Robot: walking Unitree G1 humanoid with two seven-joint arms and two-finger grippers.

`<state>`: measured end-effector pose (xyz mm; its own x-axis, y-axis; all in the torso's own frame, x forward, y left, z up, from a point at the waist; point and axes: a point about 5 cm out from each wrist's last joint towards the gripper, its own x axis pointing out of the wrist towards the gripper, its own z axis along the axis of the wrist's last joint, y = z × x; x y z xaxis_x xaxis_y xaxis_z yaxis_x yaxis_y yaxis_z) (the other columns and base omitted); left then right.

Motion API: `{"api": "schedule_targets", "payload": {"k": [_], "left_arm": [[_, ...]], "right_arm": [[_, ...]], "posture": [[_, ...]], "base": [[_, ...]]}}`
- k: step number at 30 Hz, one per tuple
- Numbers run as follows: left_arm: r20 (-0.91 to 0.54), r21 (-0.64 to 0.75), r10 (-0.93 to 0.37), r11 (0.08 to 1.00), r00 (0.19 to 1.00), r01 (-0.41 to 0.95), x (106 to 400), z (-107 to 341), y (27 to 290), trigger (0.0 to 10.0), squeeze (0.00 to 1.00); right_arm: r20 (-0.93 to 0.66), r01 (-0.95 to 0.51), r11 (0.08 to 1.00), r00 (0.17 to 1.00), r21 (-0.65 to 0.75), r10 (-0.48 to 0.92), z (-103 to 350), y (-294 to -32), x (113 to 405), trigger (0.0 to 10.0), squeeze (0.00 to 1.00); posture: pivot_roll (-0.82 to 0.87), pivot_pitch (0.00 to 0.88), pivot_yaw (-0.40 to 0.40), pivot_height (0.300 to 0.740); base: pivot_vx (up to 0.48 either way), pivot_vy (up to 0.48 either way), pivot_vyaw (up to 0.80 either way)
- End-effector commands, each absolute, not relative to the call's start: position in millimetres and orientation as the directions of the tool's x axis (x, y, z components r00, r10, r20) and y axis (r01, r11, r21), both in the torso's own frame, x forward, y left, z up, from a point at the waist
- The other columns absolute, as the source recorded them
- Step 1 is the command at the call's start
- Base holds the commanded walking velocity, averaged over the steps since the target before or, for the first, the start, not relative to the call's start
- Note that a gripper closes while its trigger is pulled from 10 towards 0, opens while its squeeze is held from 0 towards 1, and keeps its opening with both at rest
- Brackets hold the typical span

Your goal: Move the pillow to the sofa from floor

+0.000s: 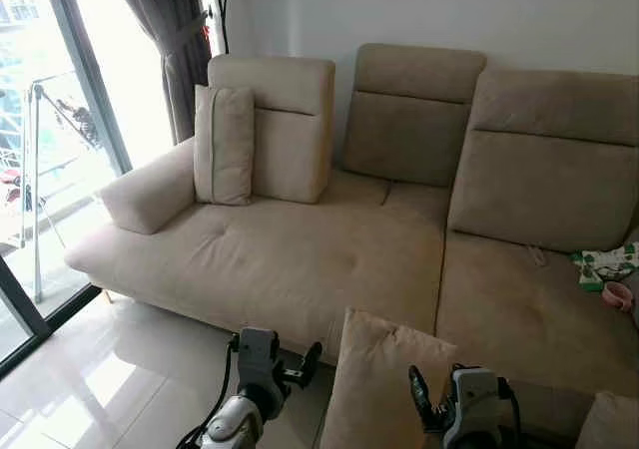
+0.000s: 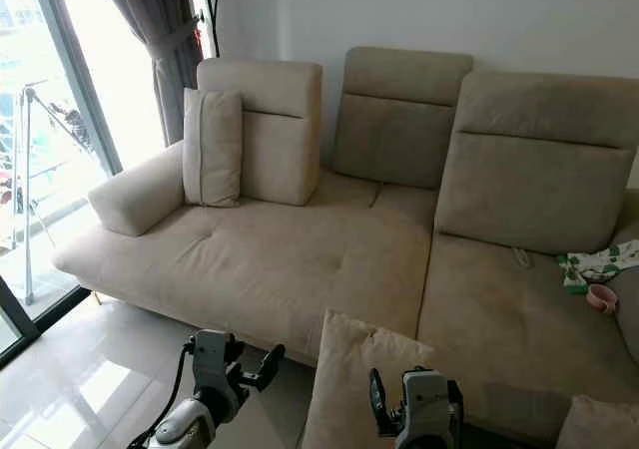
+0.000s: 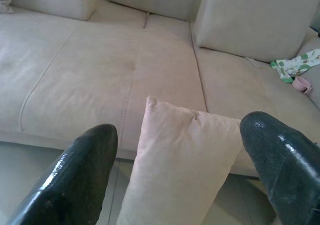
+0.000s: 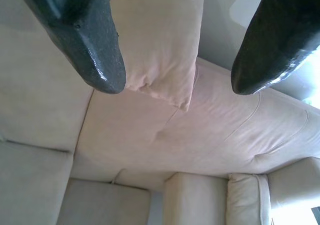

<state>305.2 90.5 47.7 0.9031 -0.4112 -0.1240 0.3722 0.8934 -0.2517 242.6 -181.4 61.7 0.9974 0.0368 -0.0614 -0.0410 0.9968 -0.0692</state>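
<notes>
Pillow (image 1: 384,384) stands upright in front of the sofa (image 1: 300,259), between both arms. Left end effector (image 3: 175,170) and right end effector (image 4: 175,45) are both spread wide, gripping nothing.

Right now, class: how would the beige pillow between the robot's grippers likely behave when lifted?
The pillow looks soft and plump, so it would probably squash and sag rather than stay stiff. Its fabric cover suggests good grip. It is probably light for its bulk.

Nothing here can be read — no label, brand or number on the sofa (image 1: 300,259) or the pillow (image 3: 180,165). The green-and-white cloth (image 1: 604,265) seems patterned rather than lettered — too small to tell.
</notes>
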Motion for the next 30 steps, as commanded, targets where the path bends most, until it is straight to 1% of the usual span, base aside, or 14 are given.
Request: {"api": "schedule_targets", "payload": {"k": [1,5,8,13,20,30], "left_arm": [[-0.113,-0.256,-0.412,0.891,0.904,0.374,303,48,91,10.0,0.0],[-0.103,-0.25,-0.427,0.885,0.898,0.392,302,49,90,10.0,0.0],[-0.095,-0.219,-0.473,0.868,0.876,0.445,301,50,87,10.0,0.0],[-0.083,-0.207,-0.499,0.856,0.863,0.474,299,51,85,10.0,0.0],[-0.053,-0.244,-0.494,0.849,0.868,0.468,297,55,91,10.0,0.0],[-0.053,-0.218,-0.518,0.84,0.854,0.497,293,54,88,10.0,0.0]], "right_arm": [[-0.067,-0.045,0.996,0.997,-0.075,0.04,59,-180,242,10.0,0.0],[-0.057,-0.051,0.994,0.997,-0.098,0.045,61,-180,242,10.0,0.0],[-0.04,-0.097,0.981,0.995,-0.167,0.091,61,-180,240,10.0,0.0],[-0.02,-0.138,0.965,0.99,-0.224,0.137,63,-177,235,10.0,0.0],[-0.006,-0.136,0.964,0.99,-0.227,0.138,65,-177,234,10.0,0.0],[0.001,-0.139,0.963,0.99,-0.231,0.144,64,-176,233,10.0,0.0]], "posture": [[0.12,0.0,0.053,0.74],[0.12,0.0,0.052,0.74],[0.12,0.0,0.052,0.74],[0.12,0.0,0.053,0.74],[0.11,0.0,0.057,0.74],[0.12,0.0,0.057,0.74]], "base": [[0.0,0.0,0.0],[0.0,0.0,0.0],[0.0,0.0,0.0],[0.0,0.0,0.0],[0.0,0.0,0.0],[0.0,0.0,0.0]]}}
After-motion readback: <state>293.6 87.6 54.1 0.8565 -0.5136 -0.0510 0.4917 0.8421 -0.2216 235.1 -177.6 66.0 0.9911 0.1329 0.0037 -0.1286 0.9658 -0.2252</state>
